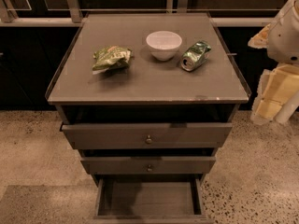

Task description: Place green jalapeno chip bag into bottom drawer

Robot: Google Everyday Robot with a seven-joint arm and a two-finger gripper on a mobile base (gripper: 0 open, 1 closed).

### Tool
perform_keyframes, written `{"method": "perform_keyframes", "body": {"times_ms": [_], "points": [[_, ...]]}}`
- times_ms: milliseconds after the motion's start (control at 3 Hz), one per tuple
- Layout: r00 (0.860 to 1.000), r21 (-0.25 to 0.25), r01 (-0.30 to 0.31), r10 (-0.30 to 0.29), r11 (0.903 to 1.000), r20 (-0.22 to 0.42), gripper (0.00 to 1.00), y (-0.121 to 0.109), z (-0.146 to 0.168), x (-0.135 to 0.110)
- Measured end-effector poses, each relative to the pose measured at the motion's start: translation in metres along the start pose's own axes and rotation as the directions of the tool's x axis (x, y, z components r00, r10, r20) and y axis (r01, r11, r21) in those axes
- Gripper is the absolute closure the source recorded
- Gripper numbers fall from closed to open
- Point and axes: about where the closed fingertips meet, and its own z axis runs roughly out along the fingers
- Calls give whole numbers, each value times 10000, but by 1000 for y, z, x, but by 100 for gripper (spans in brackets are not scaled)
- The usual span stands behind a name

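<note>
**Jaws off at the right edge, chip bag on the worktop**

Jaws sit at the far right of the view, beside the cabinet's right side and clear of everything on it. They belong to the pale cream, blocky parts hanging below the white rounded arm (285, 31), and whether they are open or closed cannot be told from this angle.

A speckled stone floor (261, 171) spreads around the cabinet (61, 113), which stands in the middle of the view with a dark wall behind it. Its grey-brown worktop (149, 80) is a broad flat slab with a low raised lip along the sides.

Below the slab come three drawers. The top drawer (117, 135) is pulled a little way out and the middle drawer (117, 164) a shade less; each carries one small round knob at the centre of its front — the upper knob (148, 139) and the lower knob (149, 168). The bottom drawer (149, 199) is drawn well out toward the camera, so its shallow wooden inside lies open to view from above.

Three things lie in a loose row across the back half of the worktop, none touching another. A white bowl (164, 45) stands upright in the middle. To its left, a short way off, the green jalapeno chip bag (111, 58) lies flat and crumpled — light green with white and yellow print. Just to the right of the bowl, a dented green can (195, 55) rests on its side, its open end turned toward the front.
</note>
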Motion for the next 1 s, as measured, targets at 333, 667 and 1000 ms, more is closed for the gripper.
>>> {"method": "perform_keyframes", "body": {"times_ms": [333, 667, 1000], "points": [[10000, 3, 21, -21, 10000, 97, 0, -3, 1, -2], [9971, -243, 85, -66, 9997, 757, 0, -26, 25, -26], [9829, -490, 653, -558, 9967, 1753, 0, -58, 67, -91]]}}
